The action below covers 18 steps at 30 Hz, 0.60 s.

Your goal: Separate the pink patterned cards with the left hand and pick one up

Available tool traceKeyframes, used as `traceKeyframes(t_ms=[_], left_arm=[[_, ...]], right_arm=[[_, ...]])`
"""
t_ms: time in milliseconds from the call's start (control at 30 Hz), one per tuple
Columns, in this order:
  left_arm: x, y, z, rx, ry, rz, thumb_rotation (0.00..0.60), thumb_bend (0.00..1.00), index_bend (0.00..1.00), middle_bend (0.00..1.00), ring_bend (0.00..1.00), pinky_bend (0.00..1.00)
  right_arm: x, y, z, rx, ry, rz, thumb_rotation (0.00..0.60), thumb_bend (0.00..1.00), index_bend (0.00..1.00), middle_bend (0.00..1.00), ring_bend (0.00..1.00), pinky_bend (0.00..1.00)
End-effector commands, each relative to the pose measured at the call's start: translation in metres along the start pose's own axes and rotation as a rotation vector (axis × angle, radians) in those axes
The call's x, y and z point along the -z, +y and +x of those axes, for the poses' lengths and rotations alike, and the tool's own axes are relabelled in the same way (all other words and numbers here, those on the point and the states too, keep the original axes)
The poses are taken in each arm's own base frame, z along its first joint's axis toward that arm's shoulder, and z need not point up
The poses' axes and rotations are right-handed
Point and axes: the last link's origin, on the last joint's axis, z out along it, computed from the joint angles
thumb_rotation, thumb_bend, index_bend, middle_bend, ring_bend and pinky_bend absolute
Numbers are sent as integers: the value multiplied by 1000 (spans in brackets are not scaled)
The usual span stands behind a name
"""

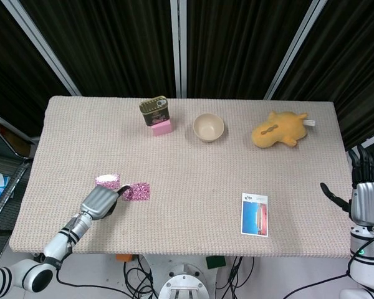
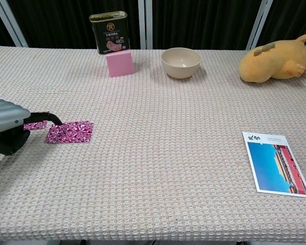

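Head view: two pink cards (image 1: 137, 191) already lie apart near my left table edge, so the split looks done. My left hand (image 1: 100, 202) sits low between them, fingertip (image 2: 55, 120) touching the nearer card's edge; I can't tell if it has a grip. Nothing is lifted. Right hand (image 1: 363, 194) idles open, off-table. Pickup remains.

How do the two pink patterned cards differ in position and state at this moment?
The nearer card lies to the right of the farther card. In the chest view the nearer card shows almost whole, with a fingertip of the left hand at its left edge; the farther card is mostly hidden. Both lie flat and share one pattern.
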Motion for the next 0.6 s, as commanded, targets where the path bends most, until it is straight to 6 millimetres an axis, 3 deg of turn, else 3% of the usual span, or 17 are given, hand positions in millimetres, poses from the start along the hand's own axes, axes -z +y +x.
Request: traceKeyframes(t_ms=[33,267,600], left_arm=[[-4,1,-1,-1,-11,5,600,775,120,1000,842,870],[0,4,-3,-29,-48,-5,600,775,118,1000,844,871],[20,17,-8,-35,-53,-50,600,775,129,1000,844,871]], right_arm=[[0,1,0,0,-2,-3,600,363,0,0,0,0],[0,2,-2,0,-9,-6,600,363,0,0,0,0],[0,3,-3,2,-15,-13,600,364,0,0,0,0]])
